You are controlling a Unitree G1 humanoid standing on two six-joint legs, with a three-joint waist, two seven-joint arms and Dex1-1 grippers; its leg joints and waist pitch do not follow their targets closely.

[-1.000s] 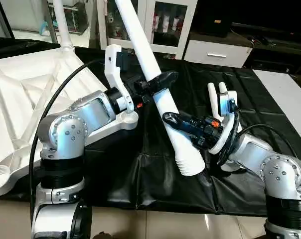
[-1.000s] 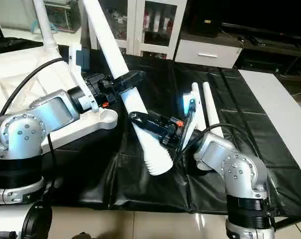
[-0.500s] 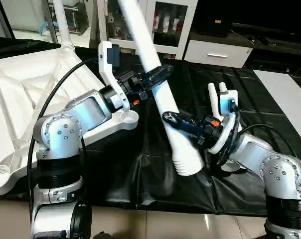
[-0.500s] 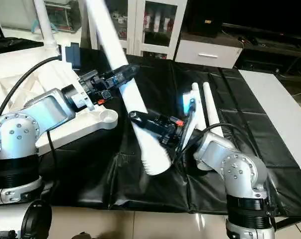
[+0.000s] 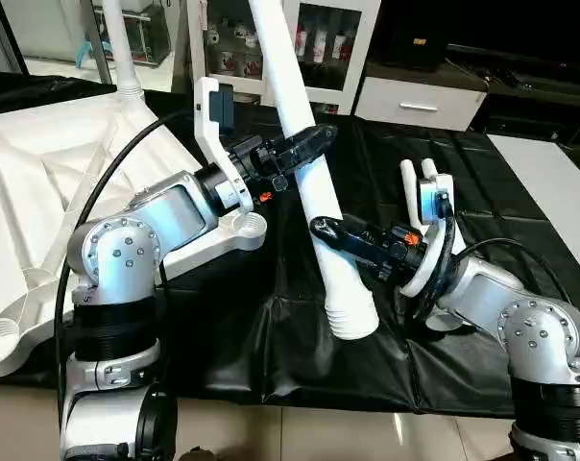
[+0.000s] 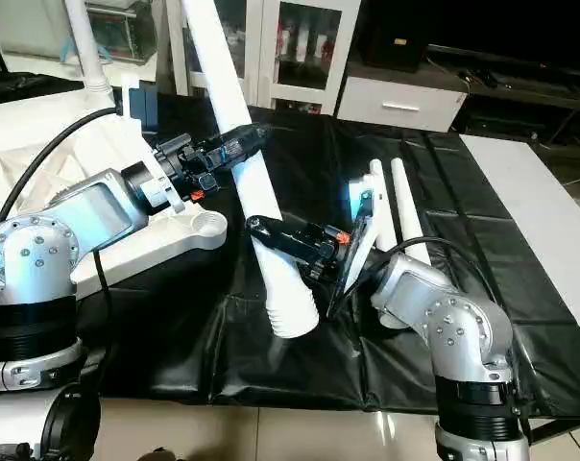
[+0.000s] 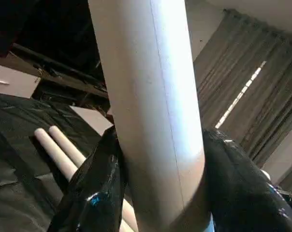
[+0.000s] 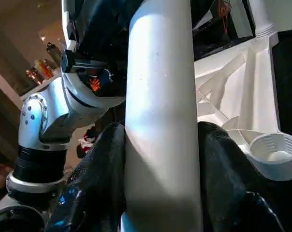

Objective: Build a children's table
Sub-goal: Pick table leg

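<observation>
Both grippers, left gripper (image 5: 295,154) and right gripper (image 5: 330,230), clamped on one white leg (image 5: 309,182) held steeply over black cloth (image 5: 300,365), threaded end down. Nearest corner socket (image 5: 244,227) of upturned tabletop (image 5: 50,192) just beside (uneven pulls could twist leg loose, missing socket).

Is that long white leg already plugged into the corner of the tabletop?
No, the white leg is held in the air by both grippers, its ribbed end hanging over the black sheet, apart from the empty corner socket.

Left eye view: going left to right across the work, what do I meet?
Table top → left claw → held leg → right claw → two spare legs lying on the black sheet.
</observation>
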